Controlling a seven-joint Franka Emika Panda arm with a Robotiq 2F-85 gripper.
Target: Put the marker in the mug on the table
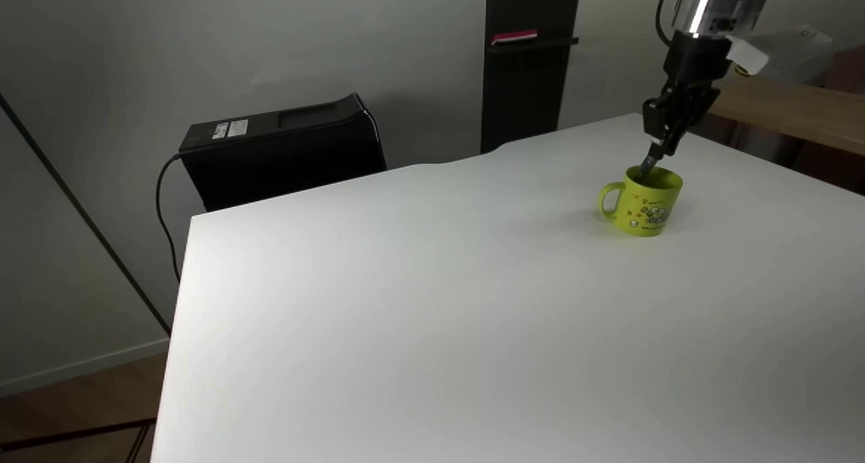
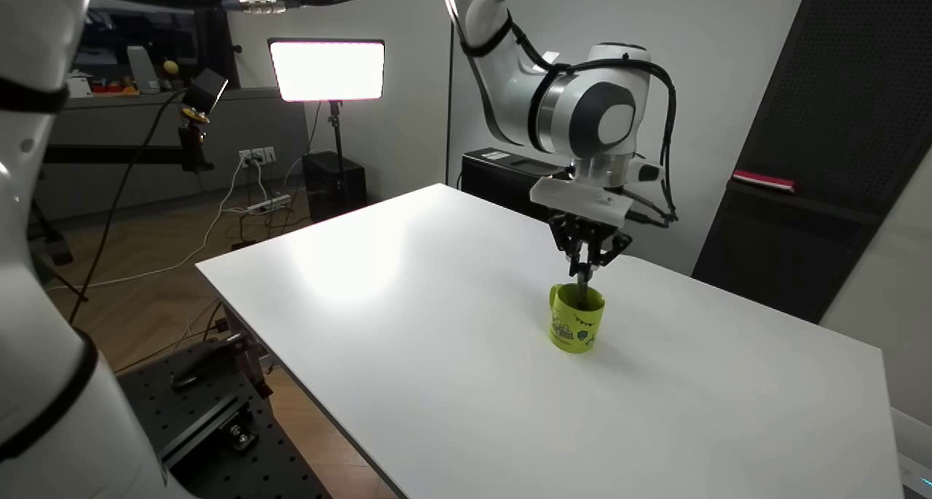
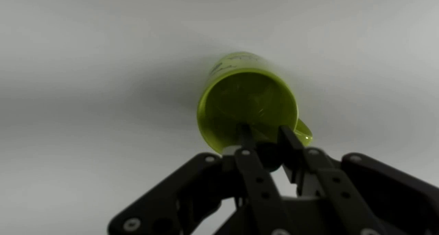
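Note:
The yellow-green mug (image 1: pixel 645 209) stands upright on the white table, with cartoon prints on its side. It shows in both exterior views (image 2: pixel 574 330), and from above in the wrist view (image 3: pixel 241 62). My gripper (image 1: pixel 662 145) is just above the mug's mouth, pointing down; it also shows in an exterior view (image 2: pixel 580 269) and in the wrist view (image 3: pixel 264 133). It is shut on a dark marker (image 1: pixel 650 163), whose lower part reaches into the mug (image 2: pixel 582 288). In the wrist view the marker's dark round end (image 3: pixel 270 156) sits between the fingers. Its lower tip is hidden.
The white table (image 1: pixel 405 301) has its far edge near a black box-shaped device (image 1: pixel 284 152). A dark panel with a red item (image 1: pixel 515 36) stands behind. A lit lamp panel (image 2: pixel 328 71) stands beyond the table. Cables run along the arm (image 2: pixel 502 84).

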